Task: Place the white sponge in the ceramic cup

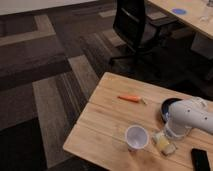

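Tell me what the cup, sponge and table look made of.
The cup looks like glazed ceramic: smooth, pale, uniform; plastic possible. The white sponge, under the gripper right of the cup, looks like matte foam with rounded edges. The table looks like light wood, with visible plank seams.

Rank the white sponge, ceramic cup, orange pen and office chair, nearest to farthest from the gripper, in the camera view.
1. White sponge, right at the gripper.
2. Ceramic cup, beside it, picture-left.
3. Orange pen, farther back on the table.
4. Office chair, past the table's far edge.
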